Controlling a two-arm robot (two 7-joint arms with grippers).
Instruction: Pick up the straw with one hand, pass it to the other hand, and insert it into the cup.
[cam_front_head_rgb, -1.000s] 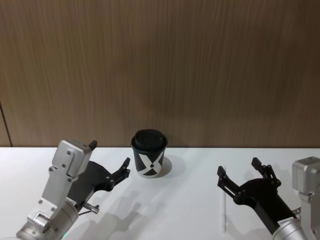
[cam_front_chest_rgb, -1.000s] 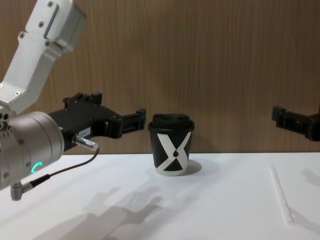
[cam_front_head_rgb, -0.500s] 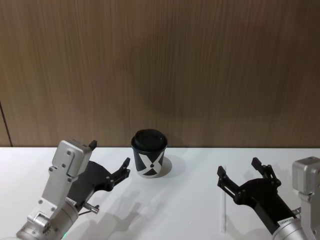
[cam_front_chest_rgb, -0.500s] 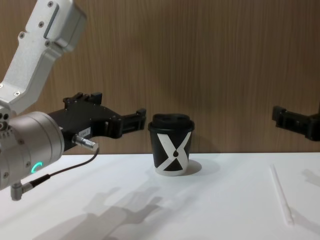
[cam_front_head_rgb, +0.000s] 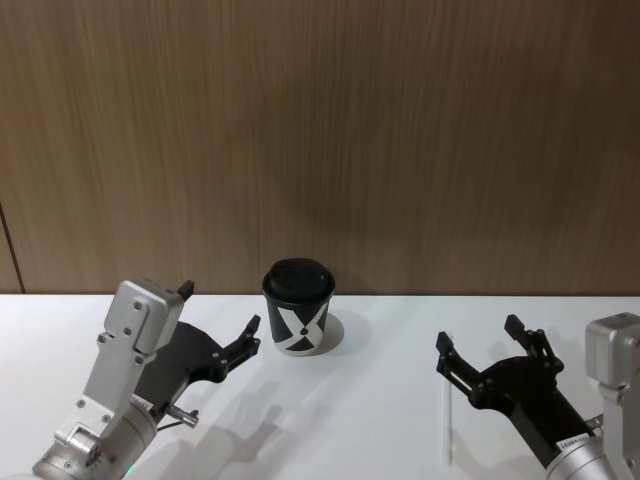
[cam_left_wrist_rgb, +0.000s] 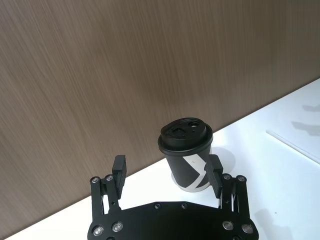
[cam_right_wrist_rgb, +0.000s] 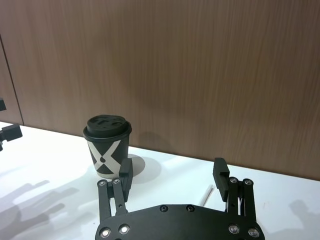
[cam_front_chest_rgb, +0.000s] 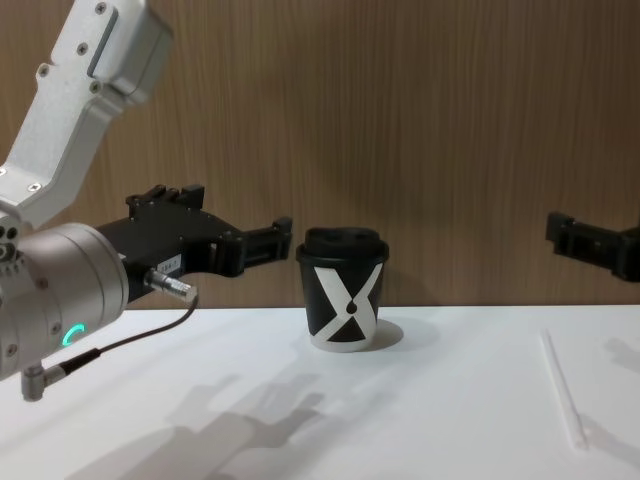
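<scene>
The black cup (cam_front_head_rgb: 298, 308) with a white X and a black lid stands upright at the back middle of the white table (cam_front_head_rgb: 350, 410); it also shows in the chest view (cam_front_chest_rgb: 345, 300). The white straw (cam_front_head_rgb: 448, 415) lies flat on the table to the cup's right, pointing front to back (cam_front_chest_rgb: 563, 390). My left gripper (cam_front_head_rgb: 220, 310) hovers open just left of the cup, holding nothing. My right gripper (cam_front_head_rgb: 480, 338) hovers open above the straw's far end, holding nothing. From the wrists, the cup (cam_left_wrist_rgb: 187, 155) sits beyond the left jaws and the straw (cam_right_wrist_rgb: 206, 194) lies under the right jaws.
A brown wood-panel wall (cam_front_head_rgb: 320, 140) rises directly behind the cup. A thin cable (cam_front_chest_rgb: 130, 335) hangs from the left wrist above the table.
</scene>
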